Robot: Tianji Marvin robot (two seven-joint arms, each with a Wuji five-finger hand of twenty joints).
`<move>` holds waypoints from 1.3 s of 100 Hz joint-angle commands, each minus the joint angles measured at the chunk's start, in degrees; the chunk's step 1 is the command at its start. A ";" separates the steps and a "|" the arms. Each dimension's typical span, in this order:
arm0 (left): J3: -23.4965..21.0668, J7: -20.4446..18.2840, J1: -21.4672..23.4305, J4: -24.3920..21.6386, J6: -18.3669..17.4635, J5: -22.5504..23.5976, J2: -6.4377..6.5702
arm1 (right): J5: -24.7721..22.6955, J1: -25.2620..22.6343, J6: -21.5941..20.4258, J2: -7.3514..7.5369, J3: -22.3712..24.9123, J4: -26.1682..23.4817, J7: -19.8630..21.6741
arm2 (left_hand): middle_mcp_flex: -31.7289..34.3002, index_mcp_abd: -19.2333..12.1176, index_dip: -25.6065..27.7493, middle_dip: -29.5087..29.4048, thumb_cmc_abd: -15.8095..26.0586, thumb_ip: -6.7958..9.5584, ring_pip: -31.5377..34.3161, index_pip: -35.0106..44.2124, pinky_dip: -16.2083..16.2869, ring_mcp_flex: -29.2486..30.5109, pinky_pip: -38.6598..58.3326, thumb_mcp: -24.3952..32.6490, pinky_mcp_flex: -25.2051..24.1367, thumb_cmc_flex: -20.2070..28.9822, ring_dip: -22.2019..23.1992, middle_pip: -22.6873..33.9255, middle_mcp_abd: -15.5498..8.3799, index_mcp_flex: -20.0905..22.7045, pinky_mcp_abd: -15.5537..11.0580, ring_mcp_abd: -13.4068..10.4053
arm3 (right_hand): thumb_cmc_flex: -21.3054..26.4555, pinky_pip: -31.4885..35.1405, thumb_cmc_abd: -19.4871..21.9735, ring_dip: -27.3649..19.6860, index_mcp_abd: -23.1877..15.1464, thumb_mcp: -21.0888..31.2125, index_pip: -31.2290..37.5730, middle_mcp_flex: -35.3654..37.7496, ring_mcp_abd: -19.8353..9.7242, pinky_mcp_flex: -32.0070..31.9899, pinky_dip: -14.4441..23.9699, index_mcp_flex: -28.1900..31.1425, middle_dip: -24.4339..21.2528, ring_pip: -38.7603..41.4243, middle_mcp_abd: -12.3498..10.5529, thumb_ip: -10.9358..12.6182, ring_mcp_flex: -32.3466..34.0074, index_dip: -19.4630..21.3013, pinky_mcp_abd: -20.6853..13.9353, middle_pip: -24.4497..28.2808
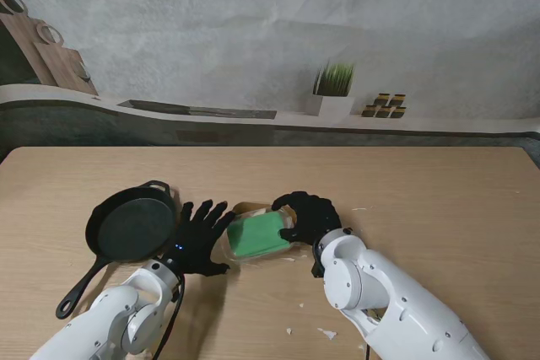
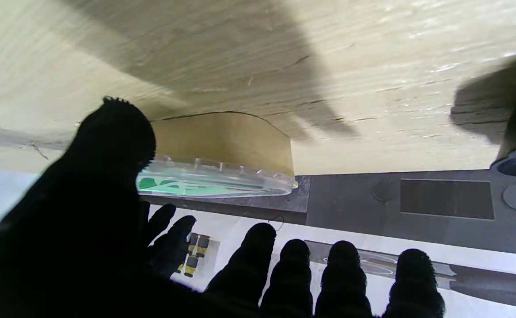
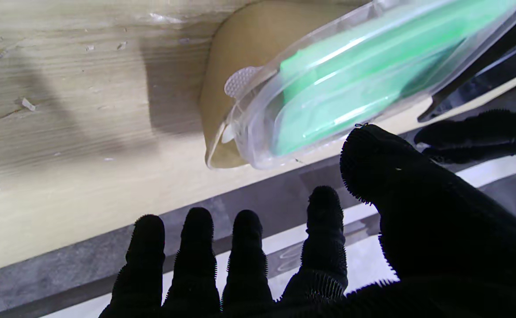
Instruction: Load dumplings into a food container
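A tan food container with a clear lid over a green inside [image 1: 257, 235] lies on the wooden table between my two black-gloved hands. My left hand [image 1: 201, 238] is held just beside the container's left end, fingers spread and open. In the left wrist view the lidded container [image 2: 214, 181] sits just beyond the thumb of that hand [image 2: 108, 247]. My right hand [image 1: 308, 217] is at the container's right end, fingers bent over its far corner. Seen from the right wrist, the hand [image 3: 417, 229] has its fingers apart and its thumb close by the lid [image 3: 350, 84]. I can make out no dumplings.
A black cast-iron pan [image 1: 131, 227] sits just left of my left hand, its handle pointing toward me. Small white scraps [image 1: 327, 334] lie on the table near my right forearm. A printed kitchen backdrop stands behind the table's far edge.
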 commanded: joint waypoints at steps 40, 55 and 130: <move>0.94 -2.51 -2.24 0.78 2.00 -3.91 -0.52 | 0.98 0.05 0.05 -0.74 -1.47 2.13 -0.40 | -1.05 1.41 1.15 3.54 2.50 0.28 0.03 2.44 2.88 -2.52 0.03 0.53 -1.05 1.90 3.44 0.81 -0.34 -1.33 -0.47 -0.02 | -1.21 -2.91 -1.19 1.61 -0.03 2.79 1.27 -0.06 -1.23 0.99 3.51 0.46 0.79 2.54 -0.79 1.53 -0.51 2.09 0.51 2.72; 0.74 -3.87 -1.64 0.32 1.31 -4.92 -0.47 | 1.22 0.30 -0.29 -0.92 -1.60 2.83 -1.03 | -1.24 1.87 0.96 2.89 -0.12 -0.17 -0.20 2.00 2.88 -2.55 -0.22 1.01 -0.98 1.31 3.51 0.61 -0.13 -1.59 -0.21 0.12 | -1.17 -3.12 -1.23 1.99 -0.11 3.04 1.53 -0.02 -1.21 1.22 4.07 0.80 1.16 3.33 -0.79 1.50 -0.56 2.17 0.64 3.62; 4.19 -3.69 -6.92 3.69 4.13 -7.35 -1.14 | 1.54 1.60 0.04 -1.56 -2.93 4.88 -2.86 | -1.79 3.44 0.51 3.21 7.01 0.23 -0.36 1.12 1.96 -2.47 -0.57 1.32 -0.90 2.61 2.62 -0.17 0.79 -1.89 0.06 0.01 | 1.45 -3.75 -0.28 3.20 -0.42 7.53 2.33 -0.17 -1.05 2.14 5.81 1.20 2.06 5.94 -0.69 2.26 -0.76 2.37 0.85 6.20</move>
